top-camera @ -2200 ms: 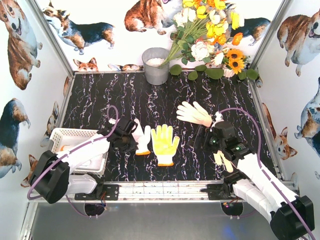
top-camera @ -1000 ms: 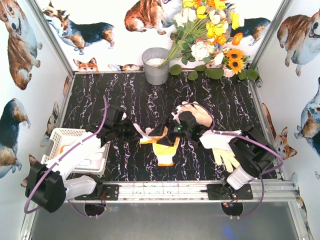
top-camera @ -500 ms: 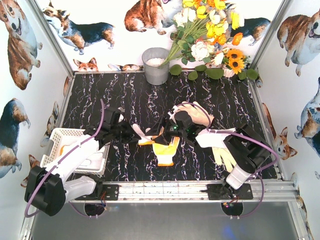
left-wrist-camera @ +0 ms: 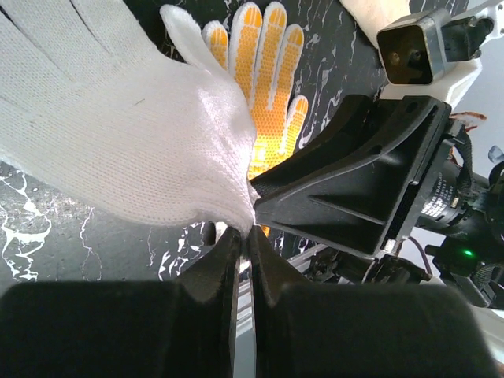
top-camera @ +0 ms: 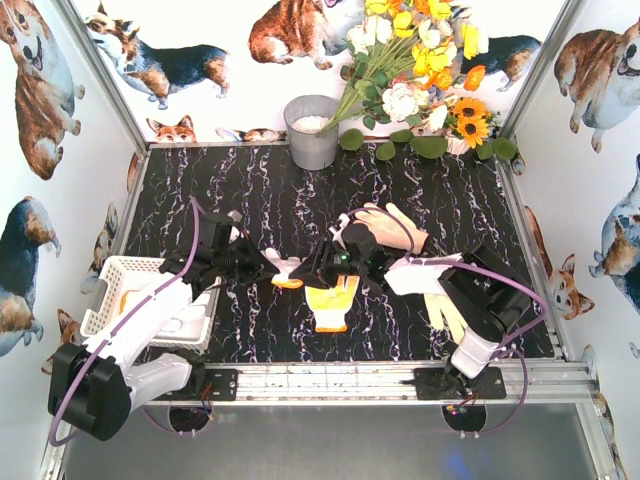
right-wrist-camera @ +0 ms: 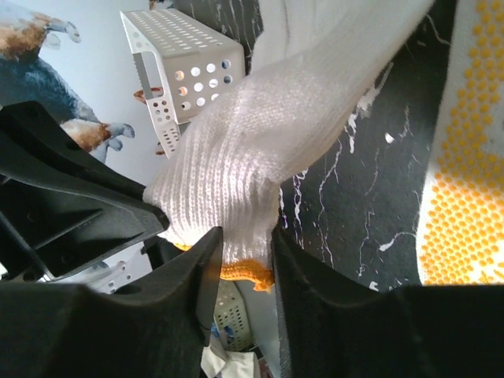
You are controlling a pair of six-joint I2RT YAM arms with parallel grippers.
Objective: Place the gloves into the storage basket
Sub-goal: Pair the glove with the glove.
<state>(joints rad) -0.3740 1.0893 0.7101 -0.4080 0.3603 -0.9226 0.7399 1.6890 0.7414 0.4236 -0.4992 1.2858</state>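
Clearly the job is mid-way at best. On the black marbled counter (top-camera: 250,190), the white perforated plastic storage basket (top-camera: 120,268) sits at the left edge by the left arm. It already holds some white fabric with a touch of orange, probably gloves, though the top view does not settle it.

Four gloves remain outside it. The white knit glove with an orange-edged cuff (top-camera: 287,270) hangs between the two arms at mid-counter, just right of the basket. The left gripper (top-camera: 262,262) has its fingers (left-wrist-camera: 228,260) pressed together on a pinch of the glove's edge. The right gripper (top-camera: 328,268) has its fingers (right-wrist-camera: 201,268) on either side of the ribbed cuff, still closing on it. This looks like a hand-over or a shared lift.

The yellow-dotted glove (top-camera: 330,300) lies flat just below the two grippers. The cream glove (top-camera: 400,225) lies behind the right arm's wrist, and the pale yellow glove (top-camera: 452,318) lies partly under that arm's forearm.

Well apart at the back stand the grey metal bucket (top-camera: 312,135) and the bouquet of white and yellow flowers (top-camera: 420,60), neither near the route to the basket. The chief hindrance seems to be the arms crowding each other over one glove.
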